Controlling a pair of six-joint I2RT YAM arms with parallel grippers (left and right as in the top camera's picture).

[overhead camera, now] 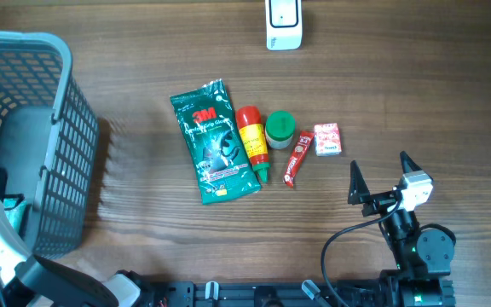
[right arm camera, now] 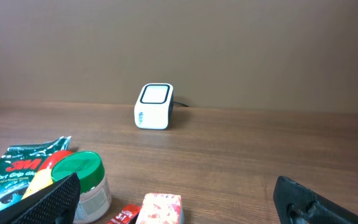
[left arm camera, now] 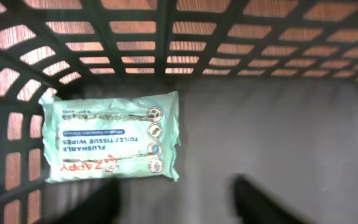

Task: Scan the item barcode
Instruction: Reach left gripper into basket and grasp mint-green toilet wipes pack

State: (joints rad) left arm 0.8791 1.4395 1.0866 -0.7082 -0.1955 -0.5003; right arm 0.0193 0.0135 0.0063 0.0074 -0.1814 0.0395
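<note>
Clearing the left gripper from the basket is judged to be the step in hand. Its fingers stand apart, released, with nothing between them, above the wipes pack. This pack lies flat on the basket floor, close to one wall. Raise the arm vertically, because the mesh walls close in on all sides and a sideways exit risks catching a finger in the lattice.

The remaining items lie in a row at mid-table, well apart from the basket. The green 3M pack is the largest. The scanner stands at the far edge, with bare wood between it and the row. Next come the red-and-yellow bottle, just beside the pack, then the green-lidded jar, the red sachet and the small pink box. The right gripper sits near the box, jaws wide, holding nothing. Bottle and jar crowd each other, so an end item is probably the easier pick.
</note>
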